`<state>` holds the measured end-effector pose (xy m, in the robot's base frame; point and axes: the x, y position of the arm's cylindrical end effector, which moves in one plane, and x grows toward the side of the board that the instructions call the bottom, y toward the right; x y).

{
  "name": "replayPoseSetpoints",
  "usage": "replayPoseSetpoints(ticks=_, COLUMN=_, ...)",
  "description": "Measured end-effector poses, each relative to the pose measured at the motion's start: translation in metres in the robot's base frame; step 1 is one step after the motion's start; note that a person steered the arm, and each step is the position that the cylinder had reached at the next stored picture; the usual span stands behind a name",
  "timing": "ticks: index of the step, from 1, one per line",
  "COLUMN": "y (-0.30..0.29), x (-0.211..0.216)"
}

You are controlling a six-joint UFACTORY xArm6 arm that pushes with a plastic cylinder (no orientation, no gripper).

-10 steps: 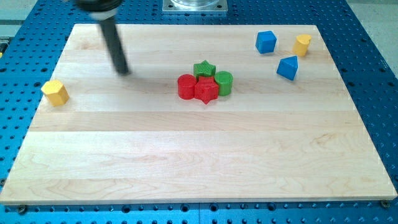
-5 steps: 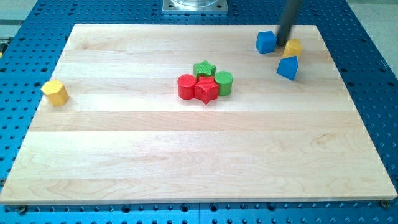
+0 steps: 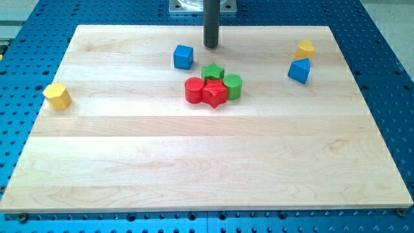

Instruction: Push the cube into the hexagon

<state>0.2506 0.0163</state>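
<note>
While the tool's tip [image 3: 211, 45] rests near the tabletop's [image 3: 194, 162] top edge, the blue cube [image 3: 184, 57] sits just to its left, apart from it
The tool is a bare rod holding nothing. Light and rigid, the cube should slide easily if pushed squarely on its right face. Its target, the yellow hexagon [image 3: 57, 96], lies well apart, near the view's left edge

two blue blocks [image 3: 184, 57] [image 3: 299, 70], two yellow [image 3: 57, 96] [image 3: 305, 49], two red [image 3: 193, 90] [image 3: 215, 94], two green [image 3: 211, 72] [image 3: 233, 86]
</note>
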Motion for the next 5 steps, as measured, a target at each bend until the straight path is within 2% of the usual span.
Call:
replayPoseSetpoints(ticks=2, y=-0.002, x=-0.001)
replayPoseSetpoints(ticks=3, y=0.021, x=-0.004)
replayPoseSetpoints(ticks=5, y=-0.128, x=0.074)
